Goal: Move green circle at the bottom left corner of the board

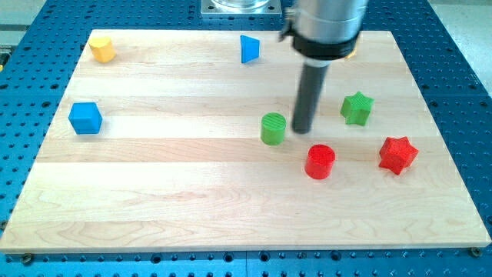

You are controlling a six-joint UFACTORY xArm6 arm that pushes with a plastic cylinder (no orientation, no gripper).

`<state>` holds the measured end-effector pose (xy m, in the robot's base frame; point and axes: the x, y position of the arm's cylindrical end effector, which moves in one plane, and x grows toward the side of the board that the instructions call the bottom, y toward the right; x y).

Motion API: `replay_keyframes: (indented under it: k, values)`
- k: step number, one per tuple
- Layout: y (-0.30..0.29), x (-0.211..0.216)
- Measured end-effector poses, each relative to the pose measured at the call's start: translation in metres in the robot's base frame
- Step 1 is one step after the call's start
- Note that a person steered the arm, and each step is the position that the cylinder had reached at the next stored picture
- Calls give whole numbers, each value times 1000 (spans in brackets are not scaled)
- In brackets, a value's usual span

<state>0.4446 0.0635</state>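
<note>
The green circle [273, 128] is a short green cylinder standing a little right of the board's middle. My tip [302, 129] is just to its right, a small gap away, at about the same height in the view. The rod rises from there to the arm's grey body at the view's top. The board's bottom left corner [23, 238] is far from the green circle.
A red cylinder [320, 161] sits below and right of my tip. A green star [357, 108] and a red star [397, 155] lie further right. A blue cube [85, 118] is at the left, a yellow block [101, 48] top left, a blue triangle [249, 48] at the top.
</note>
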Motion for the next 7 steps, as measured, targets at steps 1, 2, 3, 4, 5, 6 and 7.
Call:
replay_keyframes:
  k: [1, 2, 3, 4, 5, 6, 7]
  values:
    - [-144, 48]
    - [-121, 40]
    - [-104, 48]
    - [-146, 81]
    - [-189, 90]
    - [-201, 79]
    - [-221, 62]
